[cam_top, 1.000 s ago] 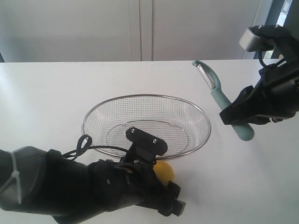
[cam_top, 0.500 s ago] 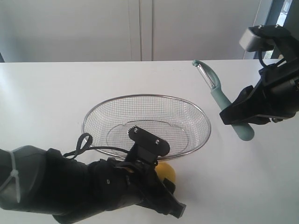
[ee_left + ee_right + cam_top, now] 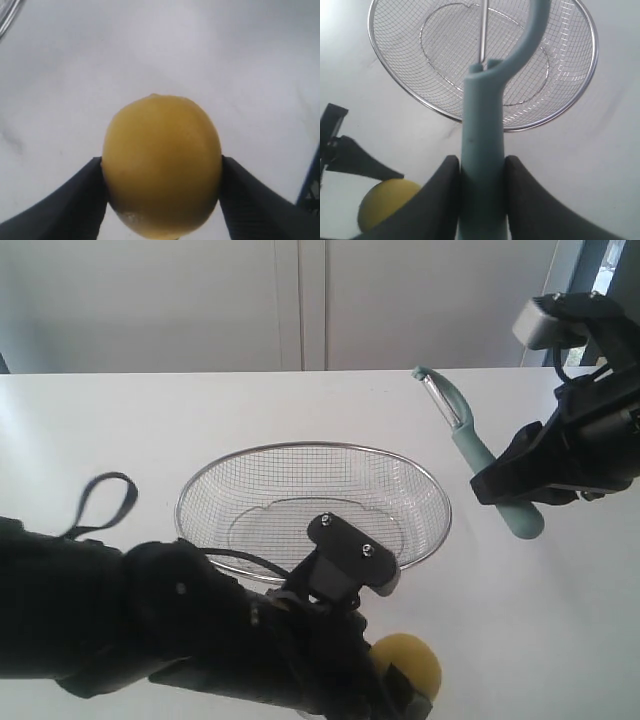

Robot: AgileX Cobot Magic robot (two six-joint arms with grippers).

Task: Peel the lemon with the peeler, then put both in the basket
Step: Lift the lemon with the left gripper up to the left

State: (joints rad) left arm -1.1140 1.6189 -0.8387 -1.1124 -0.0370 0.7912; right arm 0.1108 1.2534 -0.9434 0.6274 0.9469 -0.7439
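1. Pinching the lemon (image 3: 161, 150) across its middle in the left gripper (image 3: 162, 176), closed onto the fruit at a fairly wide spread and pressing one dark pad into each flank.
2. Carrying that lemon nearest the exterior camera, just in front of the basket's near rim and outside it, seemingly lifted off the white table (image 3: 120, 430). Showing only smooth, unbroken yellow skin, so judging the peeling as not yet begun.
3. Risking a slip here by gripping rounded, glossy skin on two small patches only. Possibly rolling or squirting out of the pads once a blade is pushing sideways, then dropping and running off towards the near table edge.
4. Leaving the wire-mesh basket (image 3: 215, 495) sitting in the middle of the table between the two arms, holding nothing yet.
5. Clamping the teal peeler (image 3: 462, 430) low on its handle in the right gripper (image 3: 481, 200), closed snugly on both sides of the handle. Holding it farther back and to the right, well apart from the lemon, and pointing the hooked head and thin blade up and away.
6. Risking a twist there by holding a slim handle far from the blade, so probably levering round between the fingers under cutting load. Also risking a knock against the basket rim when bringing lemon and peeler together.
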